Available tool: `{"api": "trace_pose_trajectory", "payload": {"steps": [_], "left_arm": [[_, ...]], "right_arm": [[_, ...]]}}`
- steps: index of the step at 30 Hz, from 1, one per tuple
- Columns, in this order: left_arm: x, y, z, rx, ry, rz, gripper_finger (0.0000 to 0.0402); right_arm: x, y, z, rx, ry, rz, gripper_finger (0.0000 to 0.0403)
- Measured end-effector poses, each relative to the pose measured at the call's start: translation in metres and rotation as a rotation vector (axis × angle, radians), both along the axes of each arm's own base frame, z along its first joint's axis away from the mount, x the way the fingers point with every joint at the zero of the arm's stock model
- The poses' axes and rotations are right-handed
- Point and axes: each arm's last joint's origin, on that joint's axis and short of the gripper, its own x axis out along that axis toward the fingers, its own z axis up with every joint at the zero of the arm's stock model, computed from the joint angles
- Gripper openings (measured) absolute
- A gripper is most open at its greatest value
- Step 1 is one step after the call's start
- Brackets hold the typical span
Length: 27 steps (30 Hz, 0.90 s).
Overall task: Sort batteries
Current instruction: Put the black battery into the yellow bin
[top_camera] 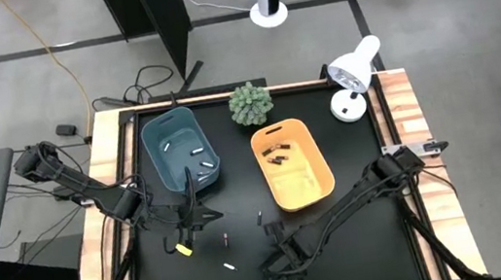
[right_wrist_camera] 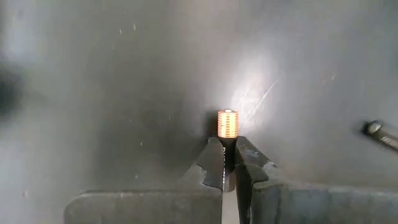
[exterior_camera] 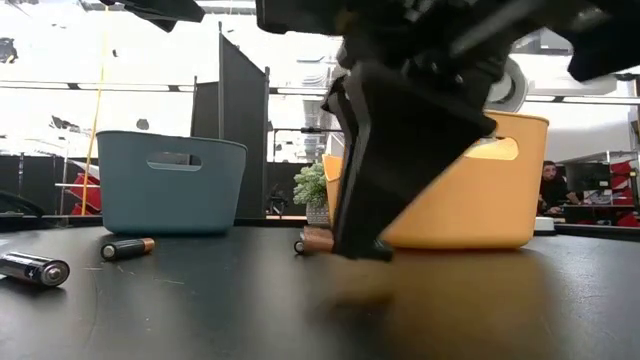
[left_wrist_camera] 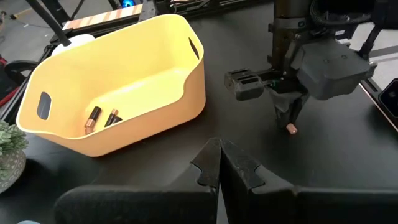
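A: Start with the biggest thing.

B: The black tabletop. On its far half stand a blue-grey plastic bin on the left, holding pale batteries, and an orange-yellow plastic bin on the right, holding dark copper-ended ones.

A: And the arms?

B: The right end effector is at the near middle, gripping a dark battery with a copper end. The copper end sticks out past the fingertips; the rest of the battery lies between the closed fingers. The left end effector is shut on nothing, near the blue-grey bin.

A: What does one view add?

B: The left wrist view shows two copper-ended batteries lying in the orange-yellow bin; the low view hides the bin's inside. The low view shows two loose batteries on the left of the tabletop.

A: Anything unclear?

B: From above, the held battery is lost against the dark arm. In the low view, the right end effector fills the middle and covers part of the orange-yellow bin.
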Motion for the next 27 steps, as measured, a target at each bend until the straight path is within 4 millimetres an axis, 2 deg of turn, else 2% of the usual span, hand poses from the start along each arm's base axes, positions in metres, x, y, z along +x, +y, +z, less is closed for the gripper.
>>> {"api": "trace_pose_trajectory", "payload": {"steps": [4,8,12,16,21,24,27], "left_arm": [[0.0,0.0,0.0,0.0,0.0,0.0,0.0],[0.0,0.0,0.0,0.001,0.001,0.0,0.0],[0.0,0.0,0.0,0.001,0.002,0.0,0.0],[0.0,0.0,-0.001,-0.002,0.006,0.002,0.0],[0.0,0.0,-0.001,-0.012,0.006,0.007,0.0],[0.0,0.0,-0.001,-0.024,0.006,0.014,0.0],[0.004,-0.001,-0.005,-0.018,0.016,0.018,0.0]], "right_arm": [[0.0,0.0,0.015,-0.008,-0.05,0.042,0.002],[-0.004,-0.004,0.043,-0.028,-0.124,0.071,0.002],[-0.014,-0.01,0.084,-0.071,-0.227,0.094,0.002],[-0.033,-0.02,0.13,-0.145,-0.324,0.117,0.002],[-0.064,-0.049,0.179,-0.244,-0.362,0.068,0.002],[-0.08,-0.072,0.194,-0.297,-0.32,0.009,0.002],[-0.088,-0.099,0.197,-0.325,-0.271,-0.052,0.002]]}}
